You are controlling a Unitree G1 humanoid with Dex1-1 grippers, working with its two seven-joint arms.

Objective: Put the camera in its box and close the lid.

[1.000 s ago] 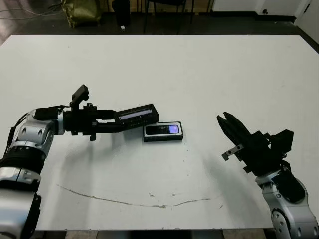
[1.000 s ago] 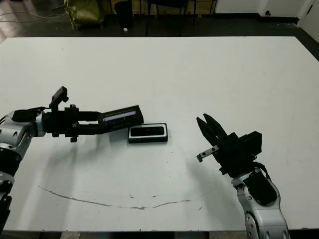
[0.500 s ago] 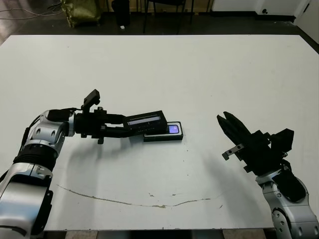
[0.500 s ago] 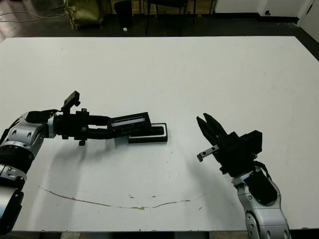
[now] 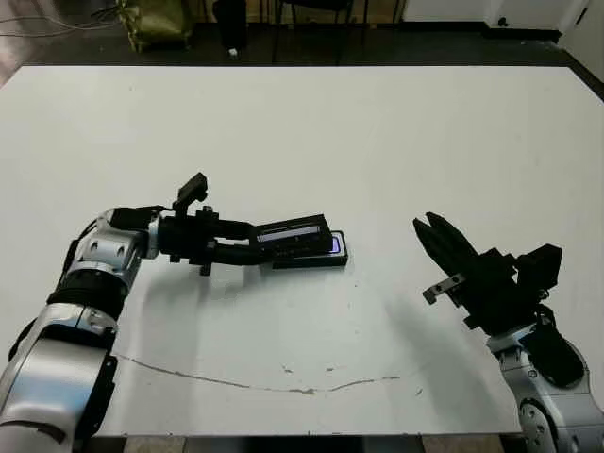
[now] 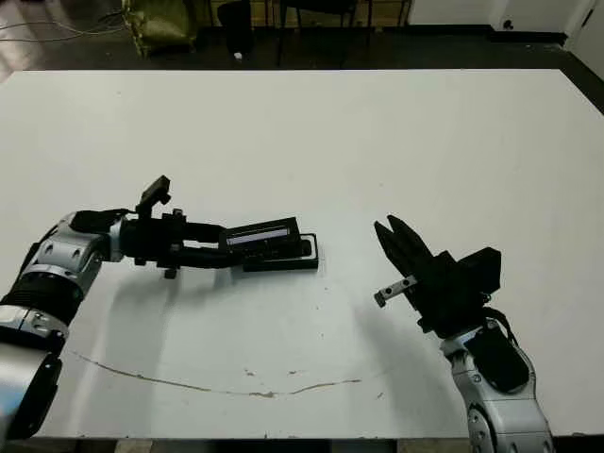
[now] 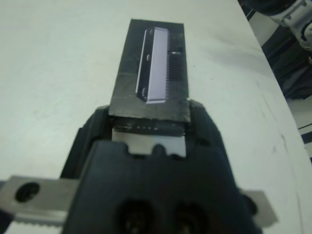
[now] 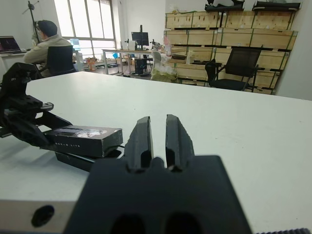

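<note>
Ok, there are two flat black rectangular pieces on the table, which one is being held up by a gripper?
The lid, the piece with the long printed picture; the left gripper grips one end. The box lies flat on the table beneath it, ungripped.

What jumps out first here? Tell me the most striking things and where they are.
The left gripper reaches in from the left, near the middle of the white table, holding the black printed lid over the box, covering most of it. A sliver of bluish reflection shows at the box's right end. The right gripper hovers off to the right, holding nothing, its fingers nearly together.
</note>
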